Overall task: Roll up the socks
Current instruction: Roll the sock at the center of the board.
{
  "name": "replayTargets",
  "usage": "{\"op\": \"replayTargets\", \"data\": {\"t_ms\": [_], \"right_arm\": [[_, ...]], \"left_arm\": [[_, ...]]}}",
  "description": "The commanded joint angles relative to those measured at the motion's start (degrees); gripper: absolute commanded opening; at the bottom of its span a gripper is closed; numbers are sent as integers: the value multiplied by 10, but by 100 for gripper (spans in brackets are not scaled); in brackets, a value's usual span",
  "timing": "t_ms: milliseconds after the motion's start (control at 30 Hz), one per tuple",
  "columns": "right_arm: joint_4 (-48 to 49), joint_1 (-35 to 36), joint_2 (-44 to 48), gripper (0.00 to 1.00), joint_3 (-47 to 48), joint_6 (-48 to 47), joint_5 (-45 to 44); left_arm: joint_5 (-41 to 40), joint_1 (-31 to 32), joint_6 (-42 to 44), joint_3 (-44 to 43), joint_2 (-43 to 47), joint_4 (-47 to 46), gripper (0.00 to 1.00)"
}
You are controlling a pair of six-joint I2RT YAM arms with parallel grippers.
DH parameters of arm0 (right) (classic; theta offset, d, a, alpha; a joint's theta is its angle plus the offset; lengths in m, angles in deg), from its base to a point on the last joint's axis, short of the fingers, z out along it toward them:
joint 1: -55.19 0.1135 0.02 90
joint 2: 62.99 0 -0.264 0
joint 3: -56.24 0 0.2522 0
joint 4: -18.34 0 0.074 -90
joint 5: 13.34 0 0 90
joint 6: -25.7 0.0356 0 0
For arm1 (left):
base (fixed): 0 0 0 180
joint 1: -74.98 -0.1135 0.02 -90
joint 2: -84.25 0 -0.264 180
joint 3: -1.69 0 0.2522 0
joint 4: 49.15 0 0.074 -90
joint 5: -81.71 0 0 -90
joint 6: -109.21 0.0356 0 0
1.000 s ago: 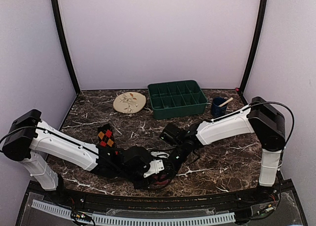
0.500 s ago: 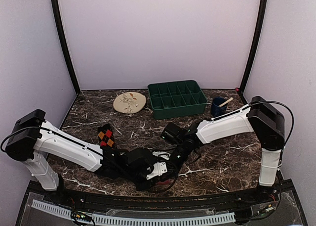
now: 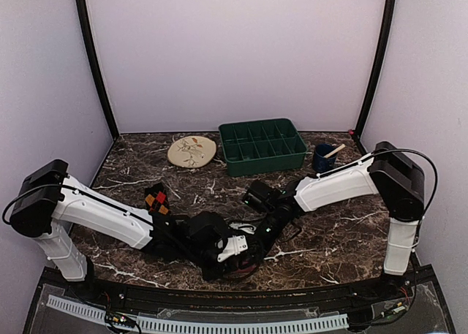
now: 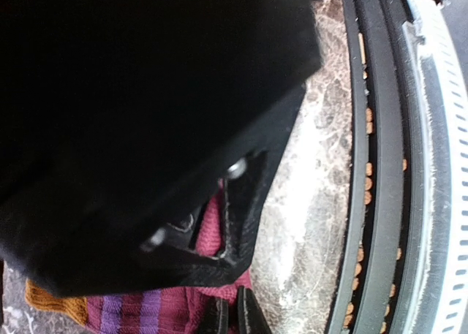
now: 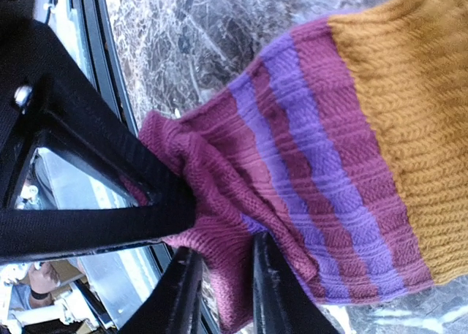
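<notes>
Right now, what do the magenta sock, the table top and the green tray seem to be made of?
Magenta sock: knitted yarn, matte, perhaps cotton or a wool blend; the ribbed stitches show clearly.
Table top: dark marble look with white veins, slightly glossy; it could be stone or a printed laminate.
Green tray: probably moulded plastic, judging by its uniform colour and smooth, thin dividers.

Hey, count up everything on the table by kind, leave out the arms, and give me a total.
Socks: 2, the magenta sock and the black argyle sock
Plate: 1
Green tray: 1
Blue cup: 1
Stick in the cup: 1
Total: 6
</notes>
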Motion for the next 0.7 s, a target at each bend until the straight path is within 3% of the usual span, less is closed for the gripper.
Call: {"op": "replayTargets", "data": {"t_ms": [0, 667], "right_arm": [[23, 1, 18, 27, -30, -2, -20], [76, -21, 80, 38, -78, 39, -52]], "left_arm": [[43, -43, -58, 28, -23, 69, 0], [139, -106, -85, 40, -34, 46, 0]]}}
